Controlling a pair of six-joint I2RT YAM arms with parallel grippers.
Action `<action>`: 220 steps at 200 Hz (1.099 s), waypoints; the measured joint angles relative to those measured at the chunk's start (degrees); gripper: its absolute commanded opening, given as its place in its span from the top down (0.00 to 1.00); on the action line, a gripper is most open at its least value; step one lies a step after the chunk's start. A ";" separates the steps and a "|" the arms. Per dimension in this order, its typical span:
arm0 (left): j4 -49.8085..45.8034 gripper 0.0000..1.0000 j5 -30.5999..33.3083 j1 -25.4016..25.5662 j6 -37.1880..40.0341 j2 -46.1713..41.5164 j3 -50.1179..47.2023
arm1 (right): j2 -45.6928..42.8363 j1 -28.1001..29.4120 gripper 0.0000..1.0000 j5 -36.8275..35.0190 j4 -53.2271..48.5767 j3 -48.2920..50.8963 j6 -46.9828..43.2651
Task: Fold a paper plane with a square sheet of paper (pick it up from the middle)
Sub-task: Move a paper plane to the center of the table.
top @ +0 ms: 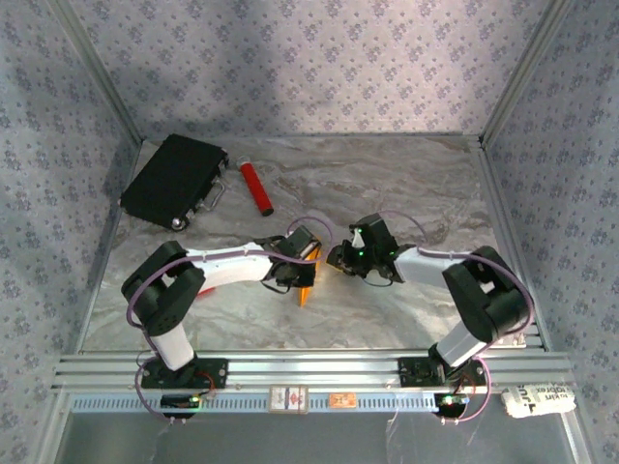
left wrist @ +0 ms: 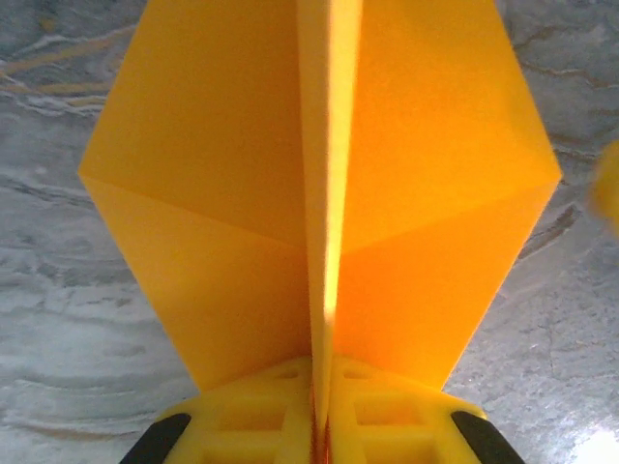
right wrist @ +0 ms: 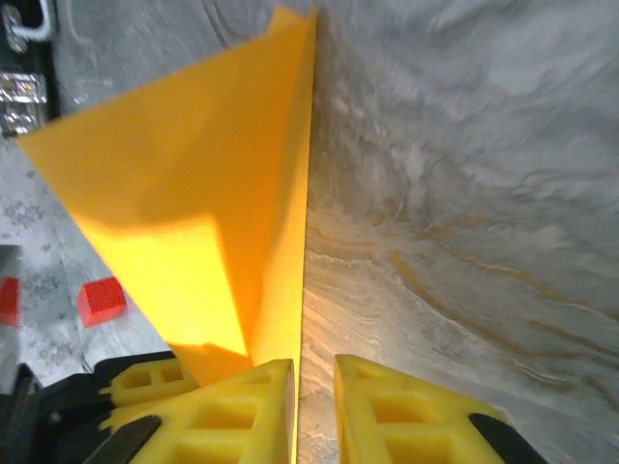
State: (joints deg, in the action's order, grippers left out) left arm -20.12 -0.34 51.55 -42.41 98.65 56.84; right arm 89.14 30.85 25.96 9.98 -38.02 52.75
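light: bright, diffuse | shadows: soft, short | glare: faint, wrist views | blur: near foreground, wrist views

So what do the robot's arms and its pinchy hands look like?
The left arm and right arm are white tubes with chunky black joints and looping purple cables. A tiny green light glows by the right wrist. The left gripper and right gripper have bright yellow plastic fingers with square cut-out holes and black patches at the edges.
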 measured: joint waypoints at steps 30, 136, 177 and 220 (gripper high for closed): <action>-3.19 0.90 1.86 0.00 0.42 0.02 2.69 | -5.77 -3.54 0.78 -1.11 -2.64 2.16 -1.66; -5.29 0.87 2.75 0.02 0.37 2.43 4.44 | -10.62 -6.99 0.77 -1.36 -6.16 7.41 -2.64; -5.33 0.85 2.75 0.15 0.37 2.84 4.44 | -10.62 -6.99 0.77 -1.36 -6.14 7.41 -2.64; -5.29 0.85 2.75 0.33 0.37 3.50 4.44 | -10.62 -6.99 0.76 -1.36 -6.16 7.45 -2.64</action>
State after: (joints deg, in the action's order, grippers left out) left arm -25.41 2.42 51.88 -42.04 102.15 61.28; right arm 78.52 23.86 24.60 3.81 -30.57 50.11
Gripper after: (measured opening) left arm 0.149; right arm 0.234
